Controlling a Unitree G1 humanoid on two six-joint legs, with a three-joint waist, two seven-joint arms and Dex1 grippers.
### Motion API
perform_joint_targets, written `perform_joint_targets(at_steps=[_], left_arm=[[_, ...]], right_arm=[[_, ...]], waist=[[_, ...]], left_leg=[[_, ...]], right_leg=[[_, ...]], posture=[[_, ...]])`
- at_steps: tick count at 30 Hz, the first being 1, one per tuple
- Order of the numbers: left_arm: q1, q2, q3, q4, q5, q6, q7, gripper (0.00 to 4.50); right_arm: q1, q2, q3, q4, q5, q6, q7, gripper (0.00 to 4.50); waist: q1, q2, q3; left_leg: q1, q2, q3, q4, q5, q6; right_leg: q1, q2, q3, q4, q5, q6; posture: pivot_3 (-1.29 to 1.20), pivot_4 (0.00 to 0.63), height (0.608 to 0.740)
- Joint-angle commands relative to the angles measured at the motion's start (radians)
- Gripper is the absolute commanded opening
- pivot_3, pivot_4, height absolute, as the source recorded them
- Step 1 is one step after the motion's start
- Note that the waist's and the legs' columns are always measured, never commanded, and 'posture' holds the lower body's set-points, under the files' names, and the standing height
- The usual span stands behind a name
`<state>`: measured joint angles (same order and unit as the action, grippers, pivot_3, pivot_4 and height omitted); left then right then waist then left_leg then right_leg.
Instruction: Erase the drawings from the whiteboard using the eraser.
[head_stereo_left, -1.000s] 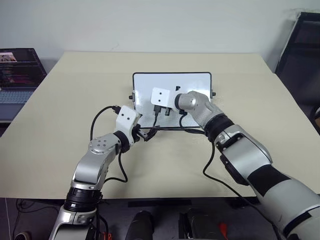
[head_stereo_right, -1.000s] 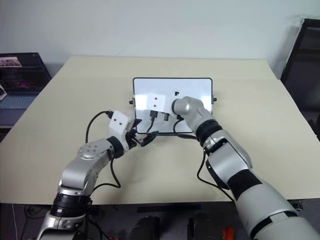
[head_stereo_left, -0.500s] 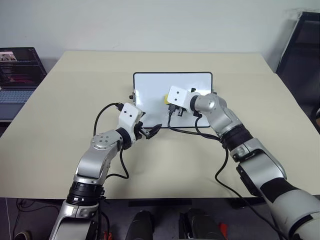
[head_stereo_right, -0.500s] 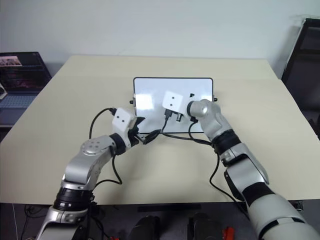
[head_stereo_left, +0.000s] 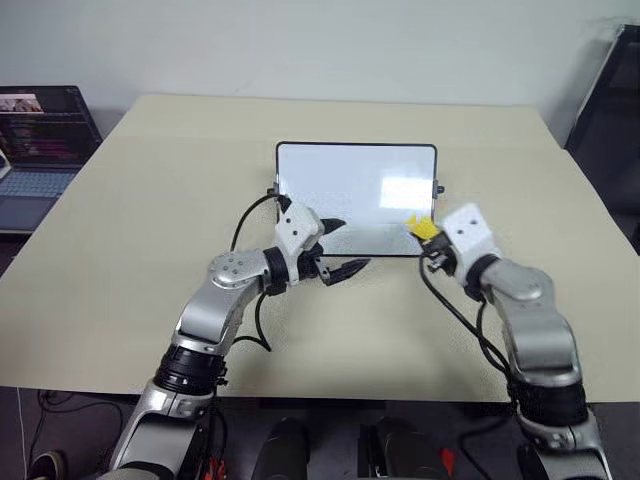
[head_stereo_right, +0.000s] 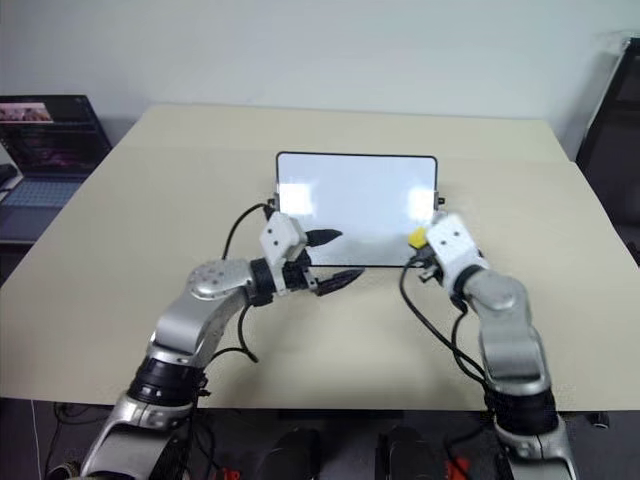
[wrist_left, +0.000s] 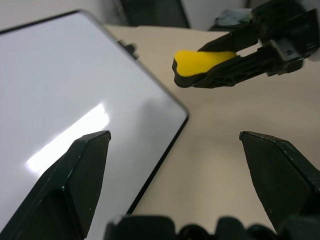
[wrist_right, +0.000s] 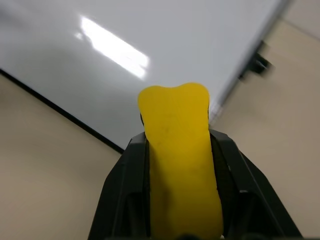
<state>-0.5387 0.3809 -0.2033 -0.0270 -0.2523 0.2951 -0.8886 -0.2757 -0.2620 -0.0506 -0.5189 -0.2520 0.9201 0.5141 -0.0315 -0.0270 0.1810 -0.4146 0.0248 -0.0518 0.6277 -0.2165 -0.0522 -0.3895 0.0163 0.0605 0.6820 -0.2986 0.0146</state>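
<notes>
Whiteboard (head_stereo_left: 350, 190) on beige table (head_stereo_left: 150, 200)

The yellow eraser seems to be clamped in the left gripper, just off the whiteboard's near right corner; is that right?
Not quite: the right gripper clamps the yellow eraser, as the right wrist view shows. It is indeed just off the whiteboard's near right corner.

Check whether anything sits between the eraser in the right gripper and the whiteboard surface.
Nothing visible does. The eraser, clamped in the right gripper, sits by the whiteboard's near right corner. The open left gripper hovers at the near edge, off to the side.
</notes>
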Motion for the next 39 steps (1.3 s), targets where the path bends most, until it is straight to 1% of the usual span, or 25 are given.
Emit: perform_joint_targets(at_steps=[1, 4, 7, 13, 22, 24, 26, 31, 32, 34, 36, 39], left_arm=[[-0.041, -0.026, -0.046, 0.044, -0.002, -0.087, -0.089, 4.50], [-0.067, -0.051, -0.068, 0.100, 0.002, -0.138, -0.140, 4.50], [-0.087, -0.071, -0.089, 0.147, 0.014, -0.195, -0.179, 4.50], [-0.090, -0.080, -0.111, 0.177, 0.044, -0.259, -0.216, 4.50], [-0.069, -0.087, -0.131, 0.141, 0.057, -0.251, -0.218, 4.50], [-0.064, -0.085, -0.132, 0.133, 0.056, -0.247, -0.215, 4.50], [-0.060, -0.084, -0.131, 0.126, 0.054, -0.242, -0.211, 4.50], [-0.044, -0.080, -0.120, 0.108, 0.051, -0.227, -0.191, 4.50], [-0.039, -0.077, -0.117, 0.100, 0.052, -0.224, -0.184, 4.50], [-0.024, -0.061, -0.093, 0.062, 0.054, -0.205, -0.147, 4.50], [0.000, -0.043, -0.045, 0.014, 0.036, -0.151, -0.094, 4.50], [0.066, -0.027, 0.056, -0.072, 0.006, -0.031, 0.030, 4.50]], right_arm=[[0.046, 0.056, -0.066, -0.071, 0.012, 0.070, -0.098, 1.19], [0.047, 0.130, -0.131, -0.054, 0.038, 0.101, -0.175, 1.19], [0.038, 0.177, -0.187, -0.020, 0.075, 0.091, -0.230, 1.19], [0.041, 0.169, -0.202, 0.052, 0.125, 0.056, -0.278, 1.19], [-0.004, 0.155, -0.232, 0.180, 0.188, -0.040, -0.357, 1.19], [-0.007, 0.155, -0.235, 0.192, 0.204, -0.057, -0.367, 1.92], [-0.010, 0.154, -0.237, 0.198, 0.219, -0.069, -0.378, 2.46], [-0.017, 0.148, -0.240, 0.197, 0.255, -0.090, -0.388, 4.23], [-0.017, 0.148, -0.242, 0.187, 0.261, -0.097, -0.393, 4.46], [-0.031, 0.155, -0.254, 0.135, 0.294, -0.100, -0.392, 4.46], [-0.042, 0.159, -0.255, 0.069, 0.344, -0.094, -0.364, 4.46], [-0.014, 0.115, -0.202, -0.016, 0.390, -0.074, -0.300, 4.46]], waist=[[-0.004, 0.000, 0.000], [-0.009, 0.000, 0.000], [-0.009, 0.000, 0.000], [-0.009, 0.000, 0.000], [-0.009, 0.001, 0.000], [-0.008, 0.001, 0.000], [-0.008, 0.001, 0.000], [-0.009, 0.001, 0.000], [-0.009, 0.001, 0.000], [-0.009, 0.001, 0.000], [-0.011, 0.002, 0.000], [-0.015, 0.002, 0.000]], left_leg=[[0.000, 0.000, 0.001, 0.000, 0.000, 0.000], [0.001, 0.000, 0.002, 0.000, 0.000, 0.000], [0.001, 0.000, 0.002, 0.001, 0.000, 0.000], [0.000, -0.001, 0.002, 0.000, 0.000, 0.000], [0.000, -0.001, 0.002, 0.000, 0.000, 0.001], [0.000, -0.001, 0.002, 0.000, 0.000, 0.001], [0.000, -0.001, 0.002, 0.000, 0.000, 0.001], [0.000, -0.001, 0.002, 0.000, 0.000, 0.001], [0.000, -0.001, 0.002, 0.000, 0.000, 0.001], [0.000, -0.001, 0.002, 0.000, 0.000, 0.001], [0.000, 0.000, 0.002, 0.000, 0.000, 0.001], [0.000, 0.001, 0.002, 0.000, 0.000, 0.001]], right_leg=[[0.000, 0.000, 0.001, 0.000, 0.000, 0.000], [0.000, 0.001, 0.002, 0.000, 0.000, 0.001], [0.000, 0.001, 0.002, 0.000, 0.000, 0.001], [0.000, 0.002, 0.002, 0.000, 0.000, 0.000], [0.000, 0.004, 0.002, 0.000, 0.000, 0.000], [0.000, 0.004, 0.002, 0.000, 0.000, 0.000], [0.000, 0.004, 0.002, 0.000, 0.000, 0.000], [0.000, 0.004, 0.002, 0.000, 0.000, 0.000], [0.000, 0.004, 0.002, 0.001, 0.000, 0.000], [0.000, 0.004, 0.002, 0.001, 0.000, 0.000], [0.000, 0.004, 0.003, 0.001, 0.000, 0.000], [0.000, 0.004, 0.003, 0.001, 0.000, 0.000]], posture=[[0.00, 0.150, 0.740], [0.00, 0.150, 0.740], [0.00, 0.150, 0.740], [0.00, 0.150, 0.740], [0.00, 0.150, 0.740], [0.00, 0.150, 0.740], [0.00, 0.150, 0.740], [0.00, 0.150, 0.740], [0.00, 0.150, 0.740], [0.00, 0.150, 0.740], [0.00, 0.150, 0.740], [0.00, 0.150, 0.740]])
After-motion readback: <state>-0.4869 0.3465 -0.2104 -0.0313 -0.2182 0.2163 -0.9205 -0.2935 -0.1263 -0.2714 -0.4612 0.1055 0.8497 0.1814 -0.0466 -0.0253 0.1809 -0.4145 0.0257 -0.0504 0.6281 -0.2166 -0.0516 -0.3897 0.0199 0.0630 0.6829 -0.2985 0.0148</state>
